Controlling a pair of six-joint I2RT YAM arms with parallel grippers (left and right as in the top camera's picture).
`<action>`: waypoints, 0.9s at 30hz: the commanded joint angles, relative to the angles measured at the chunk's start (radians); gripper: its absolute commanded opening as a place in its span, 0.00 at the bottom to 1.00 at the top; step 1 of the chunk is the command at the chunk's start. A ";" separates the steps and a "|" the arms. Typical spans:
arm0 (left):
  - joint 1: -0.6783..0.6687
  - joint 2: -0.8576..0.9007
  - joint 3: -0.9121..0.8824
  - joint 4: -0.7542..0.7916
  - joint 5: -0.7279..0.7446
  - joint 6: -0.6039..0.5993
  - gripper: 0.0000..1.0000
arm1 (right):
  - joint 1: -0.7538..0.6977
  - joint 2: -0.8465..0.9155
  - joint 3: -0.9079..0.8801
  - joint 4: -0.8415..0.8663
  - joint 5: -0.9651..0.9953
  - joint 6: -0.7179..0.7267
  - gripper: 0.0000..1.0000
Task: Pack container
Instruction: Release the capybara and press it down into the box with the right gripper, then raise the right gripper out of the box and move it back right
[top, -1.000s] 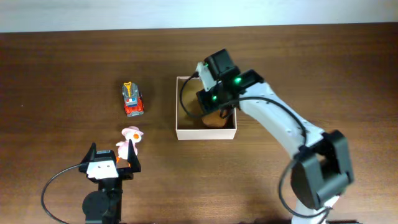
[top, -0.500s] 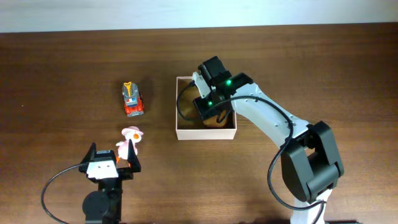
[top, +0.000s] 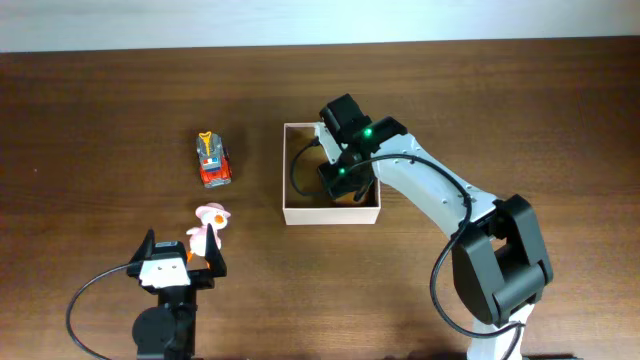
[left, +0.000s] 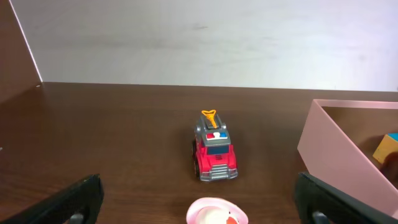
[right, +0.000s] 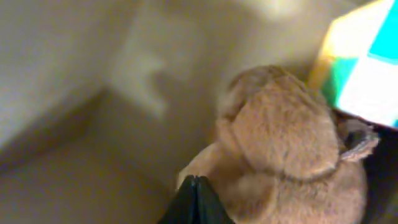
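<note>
Overhead view: brown table with two arms, one at each side of the container.
Container: open-topped white box near mid-table, resting flat on the wood.
Right arm: reaches from the front edge, its wrist down inside the container.
Right gripper: in the right wrist view the two dark fingers seem pressed together at the tips, with no gap between them; whether they pinch any fur, I cannot tell.
Plush: tan and fuzzy, inside the container, touching the fingertips.
Block: yellow, green and white, inside the container, just beside the plush.
Truck: red and grey, left of the container, well apart from it.
Figure: pink-hatted, left of the container, nearer the front edge than the truck.
Left gripper: fingers spread wide with nothing held, raised by the front edge, just past the figure from the container.
</note>
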 joint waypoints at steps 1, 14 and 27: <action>0.006 -0.008 -0.007 0.003 0.010 0.016 0.99 | 0.002 0.002 -0.008 -0.019 0.079 -0.016 0.04; 0.006 -0.008 -0.007 0.003 0.010 0.016 0.99 | 0.002 0.002 0.055 -0.037 0.063 -0.015 0.11; 0.006 -0.008 -0.007 0.003 0.010 0.016 0.99 | 0.001 0.002 0.188 -0.122 0.060 -0.015 0.43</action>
